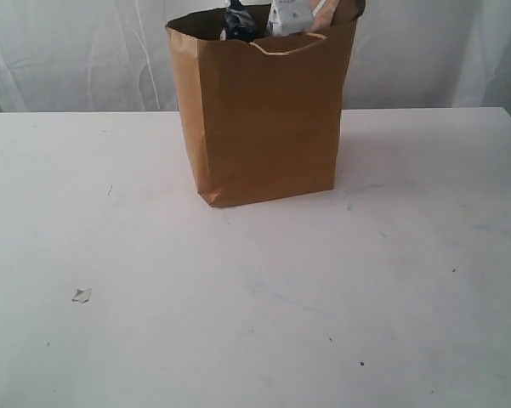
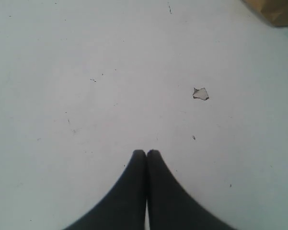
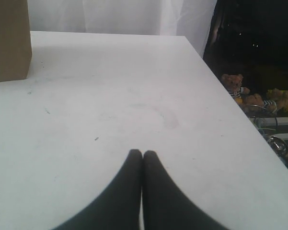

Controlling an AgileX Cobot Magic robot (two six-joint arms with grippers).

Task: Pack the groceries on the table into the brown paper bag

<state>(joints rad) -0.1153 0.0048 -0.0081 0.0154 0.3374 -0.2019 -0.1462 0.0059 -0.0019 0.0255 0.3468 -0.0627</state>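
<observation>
The left gripper (image 2: 146,153) and right gripper (image 3: 143,153) are hovering pressed together, empty, over the surface (image 1: 238,323). On it, the brown paper bag (image 1: 264,119) is standing upright, holding a white carton (image 1: 289,17) and a dark packet (image 1: 236,24).

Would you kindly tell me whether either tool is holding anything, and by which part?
Nothing is held: the left tool and right tool are both shut and empty.

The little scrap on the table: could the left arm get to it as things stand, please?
Probably yes: only bare table lies between the shut left gripper and the scrap, nothing blocking.
</observation>
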